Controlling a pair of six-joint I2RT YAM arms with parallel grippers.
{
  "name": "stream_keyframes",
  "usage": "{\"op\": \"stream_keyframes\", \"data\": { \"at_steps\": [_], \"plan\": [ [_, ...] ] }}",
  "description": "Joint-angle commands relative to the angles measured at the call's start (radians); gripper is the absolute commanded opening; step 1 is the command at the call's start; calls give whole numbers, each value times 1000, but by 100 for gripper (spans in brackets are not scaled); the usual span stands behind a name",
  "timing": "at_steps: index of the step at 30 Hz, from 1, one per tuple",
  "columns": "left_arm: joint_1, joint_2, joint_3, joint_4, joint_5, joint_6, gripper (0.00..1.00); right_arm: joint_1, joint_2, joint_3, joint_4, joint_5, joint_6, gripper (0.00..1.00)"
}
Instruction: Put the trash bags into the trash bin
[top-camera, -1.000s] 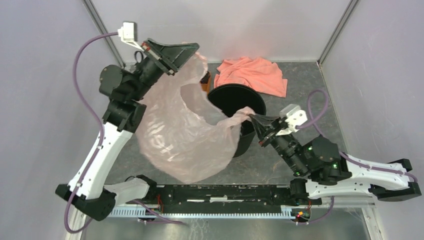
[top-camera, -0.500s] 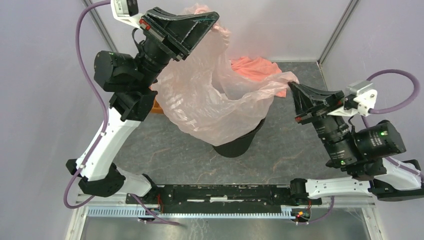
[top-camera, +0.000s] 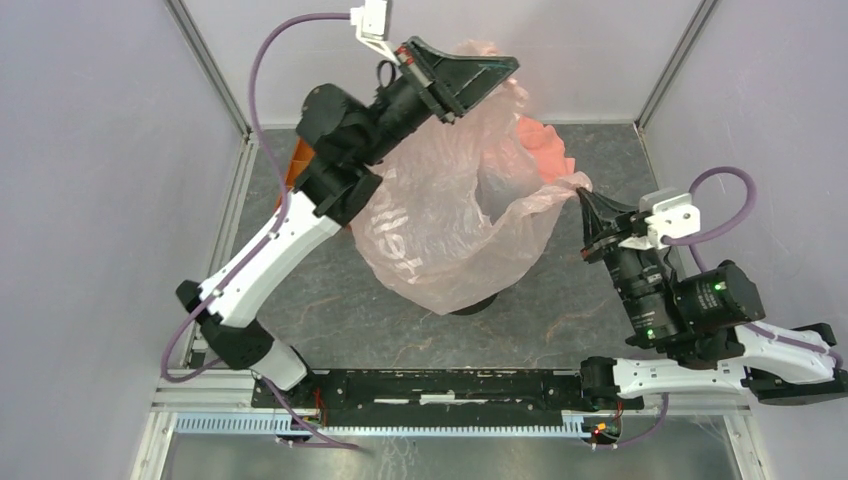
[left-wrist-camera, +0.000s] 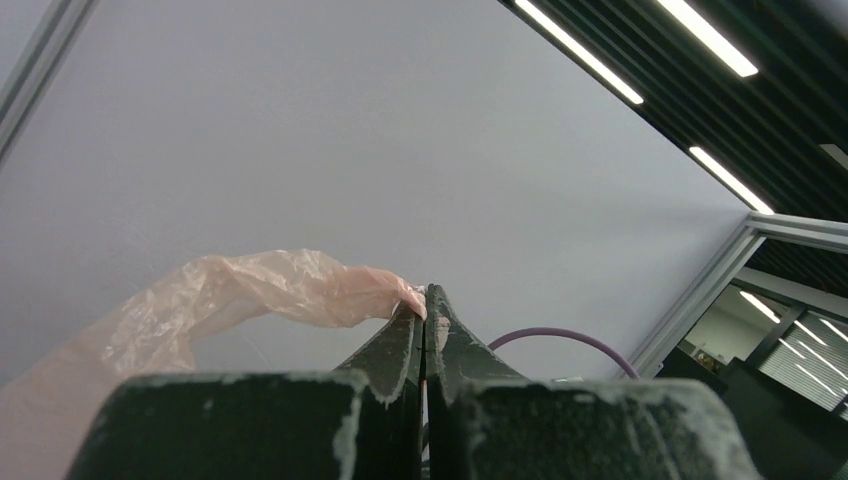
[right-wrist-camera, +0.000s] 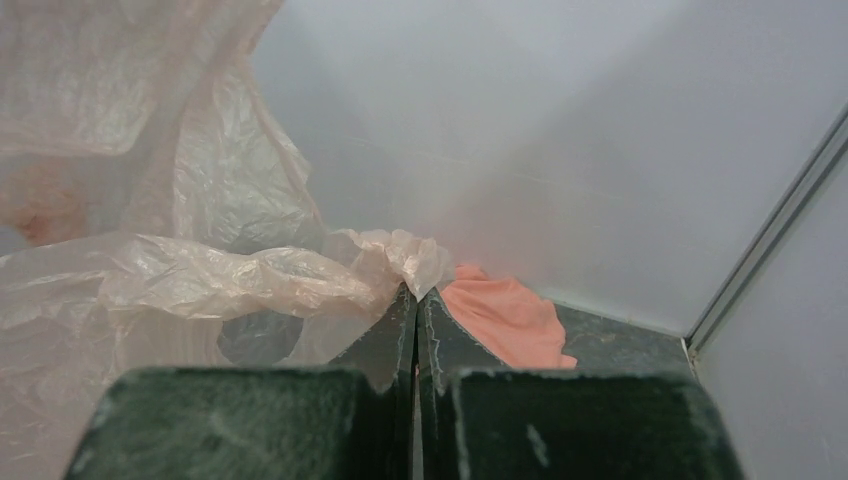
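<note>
Moved: left gripper (top-camera: 505, 70) has swung along the far edge toward its middle since half a second ago, hauling the trash bag (top-camera: 440, 235) along. The right gripper (top-camera: 582, 195) shifted slightly toward the near edge.
Left grip: pressed together on a bunched bit of bag rim.
Right grip: same deal, pinching the opposite rim.
Bag: strung between both, sagging over mid-counter.
Bin: trash bin (top-camera: 468, 302) nearly buried underneath, only a dark sliver showing.
Key bit: the bag mouth runs from far edge toward right edge. The bin sits nearward of both hands, and the right one looks closer.
</note>
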Motion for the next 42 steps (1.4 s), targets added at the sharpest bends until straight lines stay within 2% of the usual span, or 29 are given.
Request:
{"op": "stream_keyframes", "data": {
  "at_steps": [1, 7, 11, 16, 22, 25, 28, 31, 35, 38, 42],
  "plan": [
    [-27, 79, 164, 16, -4, 68, 2, 0, -21, 76, 54, 27, -49, 1],
    [-33, 203, 418, -60, -57, 195, 2, -1, 12, 91, 128, -1, -146, 0],
    [-34, 216, 417, 21, -102, 218, 2, 0, 52, 129, 140, -42, -178, 1],
    [-39, 169, 261, 64, -131, 232, 2, -1, 63, 97, 169, -39, -203, 1],
    [-41, -28, -173, 167, -209, 225, 2, 0, 0, -138, 136, -25, -39, 1],
    [-40, -127, -316, 169, -272, 257, 2, -3, 23, -209, 155, -16, 19, 0],
    [-40, -200, -347, 117, -313, 303, 2, -27, 103, -177, 152, -92, 51, 0],
    [-40, -239, -319, 22, -354, 353, 2, -89, 224, -70, 65, -155, 119, 0],
    [-40, -279, -347, -94, -435, 360, 2, -205, 327, -19, -77, -242, 308, 1],
    [-40, -302, -472, -85, -426, 304, 2, -251, 297, -116, -98, -278, 454, 0],
    [-43, -267, -574, -85, -363, 187, 2, -315, 206, -259, -112, -283, 548, 1]
  ]
}}
